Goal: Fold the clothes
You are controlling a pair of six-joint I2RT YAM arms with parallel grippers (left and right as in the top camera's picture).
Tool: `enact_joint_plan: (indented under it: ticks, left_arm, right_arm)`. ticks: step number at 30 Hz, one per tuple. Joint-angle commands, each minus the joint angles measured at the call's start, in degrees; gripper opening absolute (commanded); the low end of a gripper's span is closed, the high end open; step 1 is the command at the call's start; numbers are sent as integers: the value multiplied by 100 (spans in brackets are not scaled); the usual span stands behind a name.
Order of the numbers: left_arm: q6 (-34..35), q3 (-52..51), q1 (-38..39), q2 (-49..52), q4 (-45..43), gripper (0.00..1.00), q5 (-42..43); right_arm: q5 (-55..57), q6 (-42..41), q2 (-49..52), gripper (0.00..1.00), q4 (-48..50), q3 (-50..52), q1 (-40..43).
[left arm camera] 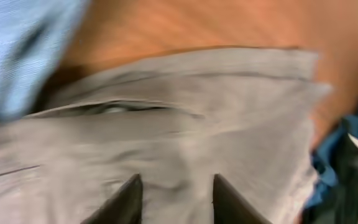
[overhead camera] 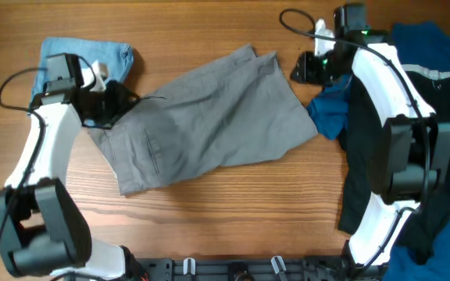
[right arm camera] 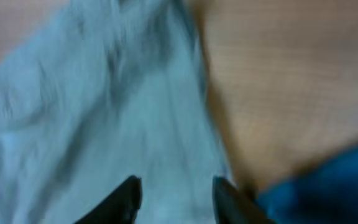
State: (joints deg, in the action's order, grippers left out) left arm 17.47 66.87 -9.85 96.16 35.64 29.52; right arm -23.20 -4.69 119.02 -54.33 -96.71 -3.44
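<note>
The grey shorts (overhead camera: 209, 117) lie spread across the middle of the wooden table, waistband and slit pocket toward the left. My left gripper (overhead camera: 112, 101) is open over their left end, by the waistband; in the left wrist view its fingers (left arm camera: 176, 186) straddle grey cloth (left arm camera: 185, 118) without pinching it. My right gripper (overhead camera: 307, 69) is open just off the shorts' upper right corner; in the right wrist view its fingers (right arm camera: 174, 190) hang over the grey cloth (right arm camera: 104, 124). A light-blue denim piece (overhead camera: 88, 56) lies at the back left.
A royal-blue piece (overhead camera: 330, 113) lies bunched by the shorts' right edge, with black cloth (overhead camera: 362, 168) and more blue (overhead camera: 436, 55) heaped along the right side under the right arm. Bare wood (overhead camera: 233, 211) shows in front of the shorts.
</note>
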Motion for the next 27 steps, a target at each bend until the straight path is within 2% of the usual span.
enact_joint_plan:
  ticks: [1, 3, 4, 5, 6, 8, 11, 12, 13, 15, 16, 18, 20, 21, 22, 23, 24, 25, 26, 27]
  left_arm:
    - [-557, 85, 752, 151, -116, 9, -31]
    - [-553, 85, 1239, 588, -254, 6, -706]
    - [-553, 85, 1381, 835, -391, 10, -774]
    - [-549, 85, 1473, 1097, -579, 21, -850]
    - [-494, 85, 1515, 1298, -780, 23, -863]
    - [-68, 85, 1508, 1751, -1342, 25, -885]
    - [857, 85, 1244, 2094, -1836, 24, -1939]
    - [1032, 87, 1110, 2094, -2033, 24, -1971]
    - [1115, 107, 944, 2083, -2398, 25, -1646]
    - [1115, 319, 603, 2074, -3014, 30, -201]
    - [1106, 636, 455, 2048, -2970, 38, 787]
    - [925, 874, 444, 1923, -2614, 41, 1451]
    - [490, 940, 560, 1447, -1668, 42, 1587]
    - [291, 940, 614, 1196, -1126, 42, 1587]
    - [192, 938, 675, 994, -651, 42, 1580]
    - [37, 938, 750, 828, -101, 40, 1565]
    - [-98, 938, 815, 758, 262, 35, 1504]
    - [-234, 938, 935, 728, 892, 28, 1141]
    - [-229, 922, 1021, 734, 1276, 26, 723]
    - [-208, 861, 1174, 780, 1823, 23, -39]
  right_arm:
    - [-55, -798, 63, 12, -57, 656, -197]
    - [212, -1281, 66, 6, 313, 1294, -208]
    - [238, -1121, 66, 7, 809, 1753, -208]
    - [385, -1045, 66, 5, 979, 1991, -205]
    - [586, -1145, 66, 4, 1054, 2192, -205]
    - [1156, -1567, 66, 4, 990, 2522, -170]
    - [1591, -1646, 63, 4, 553, 2551, -81]
    - [1674, -1641, 63, 4, 367, 2546, -52]
    - [1687, -1635, 48, 4, 190, 2540, -31]
    - [1676, -1596, -168, 4, -42, 2492, -17]
    - [1403, -1115, -529, 6, -20, 2317, -17]
    - [1220, -717, -957, 15, 39, 2022, -17]
    - [944, -579, -1692, 44, 715, 1794, -17]
    - [656, -579, -1864, 48, 1156, 1794, -17]
    - [411, -581, -1888, 47, 1449, 1794, -24]
    - [177, -603, -1832, 41, 1751, 1805, -48]
    - [98, -605, -1753, 40, 1937, 1808, -72]
    - [96, -643, -1585, 37, 2127, 1808, -109]
    - [109, -791, -1377, 33, 2306, 1808, -125]
    - [61, -1032, -1073, 30, 2509, 1808, -125]
